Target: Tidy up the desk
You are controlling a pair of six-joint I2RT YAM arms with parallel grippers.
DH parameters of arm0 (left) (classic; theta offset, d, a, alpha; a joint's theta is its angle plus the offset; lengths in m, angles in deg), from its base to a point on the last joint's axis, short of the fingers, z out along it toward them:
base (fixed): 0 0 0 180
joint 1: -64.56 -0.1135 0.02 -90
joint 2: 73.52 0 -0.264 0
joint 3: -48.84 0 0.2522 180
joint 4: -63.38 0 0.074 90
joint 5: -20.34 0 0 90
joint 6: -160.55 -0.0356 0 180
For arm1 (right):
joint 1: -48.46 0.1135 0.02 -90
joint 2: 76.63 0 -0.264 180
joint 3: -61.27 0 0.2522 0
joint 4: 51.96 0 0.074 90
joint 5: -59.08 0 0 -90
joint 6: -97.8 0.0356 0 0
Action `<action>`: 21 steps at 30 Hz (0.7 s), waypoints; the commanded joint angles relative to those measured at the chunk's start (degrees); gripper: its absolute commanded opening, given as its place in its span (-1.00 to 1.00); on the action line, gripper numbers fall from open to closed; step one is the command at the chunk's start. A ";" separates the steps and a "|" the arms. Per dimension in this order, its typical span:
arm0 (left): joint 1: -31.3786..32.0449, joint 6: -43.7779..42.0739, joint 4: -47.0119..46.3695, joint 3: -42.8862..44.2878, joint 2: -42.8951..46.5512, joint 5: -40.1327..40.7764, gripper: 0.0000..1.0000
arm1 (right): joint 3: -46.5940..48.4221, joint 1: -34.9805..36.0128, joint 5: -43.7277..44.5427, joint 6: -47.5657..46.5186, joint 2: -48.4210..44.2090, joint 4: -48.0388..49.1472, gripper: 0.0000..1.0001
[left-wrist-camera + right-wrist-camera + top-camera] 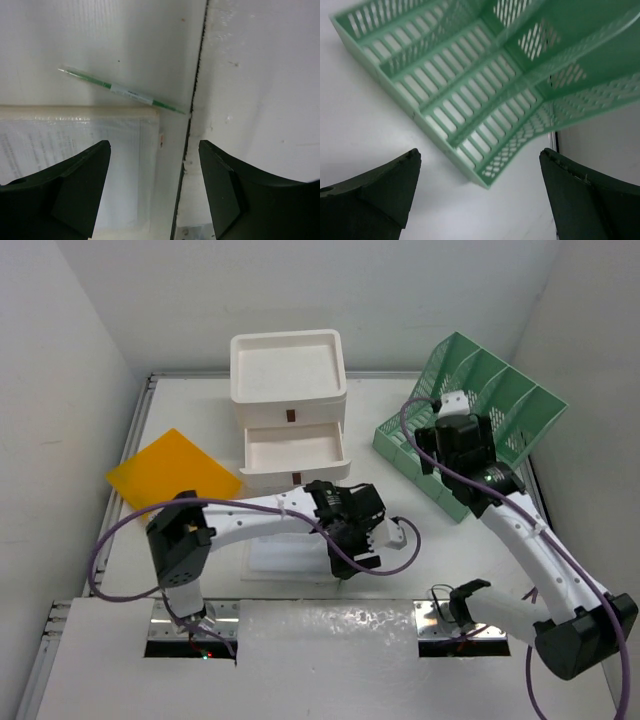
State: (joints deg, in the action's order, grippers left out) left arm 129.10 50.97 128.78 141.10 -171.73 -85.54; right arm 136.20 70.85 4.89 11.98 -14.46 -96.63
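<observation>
my left hand (155,150) hangs with its fingers apart, holding nothing, above a green pen (120,91) that lies just beside a clear sleeve of paper (75,145). my right hand (480,152) is spread wide and empty over a corner of the green mesh rack (470,90). the white bench (200,410) lies beneath both hands and carries everything.

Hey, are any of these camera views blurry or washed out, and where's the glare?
Right wrist view: the green rack looks soft and smeared, worst toward the upper right. Left wrist view: the pen is fairly sharp, while the dark fingers are out of focus. Top view: even light, soft shadows, and a shiny patch of glare on the near panel.
</observation>
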 commanded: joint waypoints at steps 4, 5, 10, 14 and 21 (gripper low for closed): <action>-0.02 8.75 -14.01 -0.80 -5.92 2.96 0.39 | -8.16 -0.16 2.07 4.60 -7.32 2.17 0.96; -0.02 10.15 -16.72 -1.76 -6.37 2.96 0.39 | -8.78 -0.24 2.16 4.69 -7.59 2.26 0.96; -0.20 10.96 -20.70 -5.37 -9.80 7.79 0.37 | -11.68 -0.16 4.35 5.13 -10.83 1.56 0.96; -0.37 11.13 -23.07 -7.39 -12.35 8.41 0.29 | -13.26 -0.16 4.53 5.39 -13.39 1.91 0.95; -0.29 10.61 -25.18 -11.26 -13.05 7.46 -0.30 | -14.94 -0.16 3.30 5.22 -15.50 2.26 0.93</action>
State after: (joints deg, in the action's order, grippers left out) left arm 129.08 60.96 105.22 132.75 -183.75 -76.08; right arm 121.42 70.70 7.86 16.44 -29.06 -96.85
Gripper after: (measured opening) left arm 0.469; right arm 0.970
